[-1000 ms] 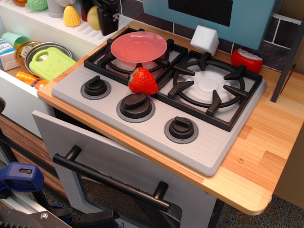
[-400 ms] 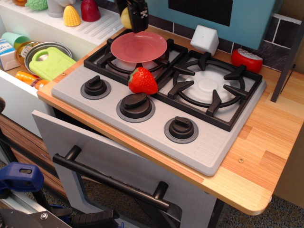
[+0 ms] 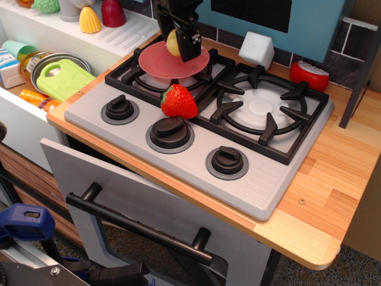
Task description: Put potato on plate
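Note:
The pink plate (image 3: 161, 62) lies on the back-left burner of the toy stove. My black gripper (image 3: 180, 43) hangs over the plate, near its far right part, and is shut on the pale-yellow potato (image 3: 173, 43). The potato is held just above the plate; I cannot tell whether it touches. The right finger (image 3: 190, 44) covers part of the potato.
A red strawberry (image 3: 178, 102) lies on the stove in front of the plate. A white block (image 3: 256, 49) and a red toy (image 3: 309, 75) stand at the back. Left, a corn cob (image 3: 90, 21), a lime-green cutting board (image 3: 64, 79) in a metal bowl, and cups.
The gripper has carried the potato from the back left, near the drying rack, rightward and down until it is over the plate.

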{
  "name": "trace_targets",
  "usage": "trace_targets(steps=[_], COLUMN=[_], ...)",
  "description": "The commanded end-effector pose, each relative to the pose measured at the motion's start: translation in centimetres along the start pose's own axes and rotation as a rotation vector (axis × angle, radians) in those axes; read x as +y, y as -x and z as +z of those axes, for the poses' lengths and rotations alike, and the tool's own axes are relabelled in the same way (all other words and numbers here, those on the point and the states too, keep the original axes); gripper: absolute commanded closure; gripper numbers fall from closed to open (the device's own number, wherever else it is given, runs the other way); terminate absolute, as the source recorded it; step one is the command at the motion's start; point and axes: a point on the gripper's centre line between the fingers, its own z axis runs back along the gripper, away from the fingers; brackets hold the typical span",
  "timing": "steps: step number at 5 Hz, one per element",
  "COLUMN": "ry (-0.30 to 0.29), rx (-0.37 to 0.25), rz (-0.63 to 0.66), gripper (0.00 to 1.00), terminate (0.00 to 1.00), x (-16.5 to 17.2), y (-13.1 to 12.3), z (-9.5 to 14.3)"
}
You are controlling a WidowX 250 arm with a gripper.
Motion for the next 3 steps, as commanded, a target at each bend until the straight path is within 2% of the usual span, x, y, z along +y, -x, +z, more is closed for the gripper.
trace_targets(steps=[1,2,3], ry=[-0.073,-0.073,-0.073], rx=[-0.065,-0.065,-0.065], rz=[-0.013,-0.013,-0.013], gripper=[0.00,0.00,0.00], terminate=[0.00,0.00,1.00], x=[-0.04,-0.04,-0.04], y=[-1.44,-1.44,-1.44], z=[3.70,3.70,3.70])
